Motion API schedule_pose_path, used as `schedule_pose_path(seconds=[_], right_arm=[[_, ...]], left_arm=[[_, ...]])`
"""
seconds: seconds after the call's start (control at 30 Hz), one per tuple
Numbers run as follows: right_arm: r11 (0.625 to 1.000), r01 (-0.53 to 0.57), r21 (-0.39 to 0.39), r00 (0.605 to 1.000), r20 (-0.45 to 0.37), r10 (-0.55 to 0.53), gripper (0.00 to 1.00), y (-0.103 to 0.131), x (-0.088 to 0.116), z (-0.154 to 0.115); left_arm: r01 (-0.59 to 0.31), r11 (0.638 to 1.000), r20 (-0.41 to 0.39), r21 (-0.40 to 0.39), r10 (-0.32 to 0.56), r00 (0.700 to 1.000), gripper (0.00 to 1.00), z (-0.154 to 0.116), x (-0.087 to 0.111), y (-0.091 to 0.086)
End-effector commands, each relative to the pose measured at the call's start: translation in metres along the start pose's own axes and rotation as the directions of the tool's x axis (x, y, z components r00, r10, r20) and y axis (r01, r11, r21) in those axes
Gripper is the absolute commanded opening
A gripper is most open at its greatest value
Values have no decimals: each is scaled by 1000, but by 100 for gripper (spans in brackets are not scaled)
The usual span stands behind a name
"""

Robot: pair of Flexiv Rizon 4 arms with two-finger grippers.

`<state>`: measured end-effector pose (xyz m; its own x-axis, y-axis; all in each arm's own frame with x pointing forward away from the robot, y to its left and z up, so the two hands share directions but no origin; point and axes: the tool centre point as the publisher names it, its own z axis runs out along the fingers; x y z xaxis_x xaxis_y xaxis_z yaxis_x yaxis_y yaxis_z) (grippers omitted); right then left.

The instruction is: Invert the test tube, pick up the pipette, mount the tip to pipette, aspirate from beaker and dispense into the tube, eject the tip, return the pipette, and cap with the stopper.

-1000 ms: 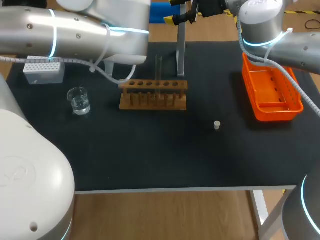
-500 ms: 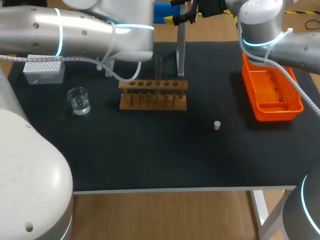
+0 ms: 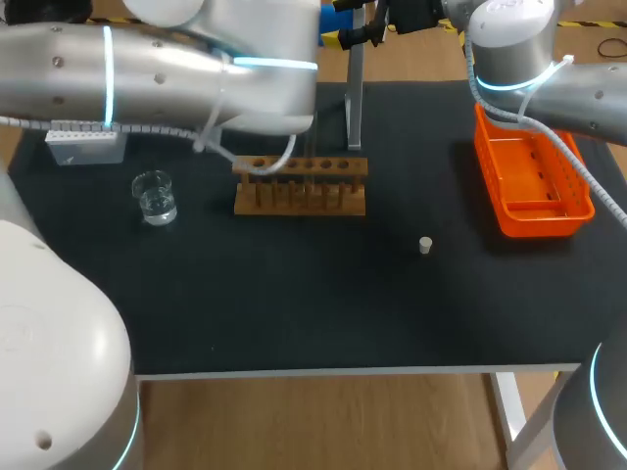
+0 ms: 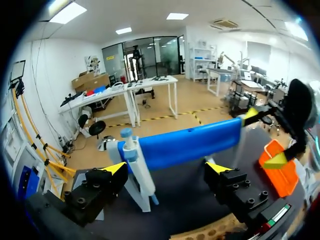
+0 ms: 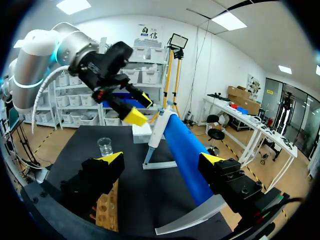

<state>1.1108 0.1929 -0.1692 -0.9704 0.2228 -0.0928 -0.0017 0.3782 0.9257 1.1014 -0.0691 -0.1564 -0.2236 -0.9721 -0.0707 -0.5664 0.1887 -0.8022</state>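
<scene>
Left arm (image 3: pixel 157 73): enters from the upper left of the head view and lies across the back of the table (image 3: pixel 294 313), covering part of the tip box (image 3: pixel 83 145) and ending just behind the rack (image 3: pixel 301 184).
Left gripper (image 4: pixel 166 169): fingers spread wide, grasping nothing; the white pipette (image 4: pixel 185 145) hangs upright ahead of them on its stand (image 4: pixel 142 182), apart from both tips.
Right arm (image 3: pixel 549 69): comes in from the upper right, passing over the back end of the orange tray (image 3: pixel 534 211).
Right gripper (image 5: pixel 161 160): released and wide apart; the stand's blue bar runs ahead between its fingers, touching neither.
Grippers together: both are by the pipette's stand, near but apart.
Pipette place: at the stand's left end, hidden behind the left arm in the head view.
Beaker (image 3: pixel 155 197): left of the rack, well apart from the left edge.
Stopper (image 3: pixel 425 245): centre right, standing alone between rack and tray, apart from both.
Tray edge: close to the table's right edge.
Open room: a broad band of black tabletop runs from the rack and stopper down to the front edge.
</scene>
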Motion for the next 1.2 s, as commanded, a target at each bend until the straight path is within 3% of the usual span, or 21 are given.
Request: schedule_pose_path(seconds=[0.03, 0.23, 0.33, 0.4, 0.53, 0.63, 0.83, 0.97, 1.2], right_arm=[[1000, -1, 3, 1000, -4, 1, 100, 0, -1, -1], [1000, -1, 3, 1000, -4, 1, 100, 0, -1, -1], [1000, -1, 3, 1000, -4, 1, 100, 0, -1, -1], [1000, -1, 3, 1000, -4, 1, 100, 0, -1, -1], [1000, -1, 3, 1000, -4, 1, 100, 0, -1, -1], [1000, -1, 3, 1000, -4, 1, 100, 0, -1, -1], [1000, -1, 3, 1000, -4, 1, 100, 0, -1, -1], [1000, -1, 3, 1000, -4, 1, 100, 0, -1, -1], [1000, -1, 3, 1000, -4, 1, 100, 0, -1, -1]], left_arm=[[-39, 994, -112, 102, 51, 992, 100, -53, 9, 23], [-105, 966, -303, 235, 176, 937, 100, -85, 33, 36], [-131, 943, -402, 307, 253, 880, 100, -95, 41, 40], [-143, 918, -471, 371, 318, 823, 100, -101, 49, 43], [-151, 894, -542, 423, 383, 748, 100, -104, 58, 46], [-163, 879, -587, 449, 427, 688, 100, -103, 66, 49], [-208, 864, -642, 458, 484, 595, 100, -93, 79, 61], [-232, 859, -659, 456, 501, 561, 100, -84, 85, 69], [-241, 864, -681, 442, 498, 537, 100, -64, 90, 85]])
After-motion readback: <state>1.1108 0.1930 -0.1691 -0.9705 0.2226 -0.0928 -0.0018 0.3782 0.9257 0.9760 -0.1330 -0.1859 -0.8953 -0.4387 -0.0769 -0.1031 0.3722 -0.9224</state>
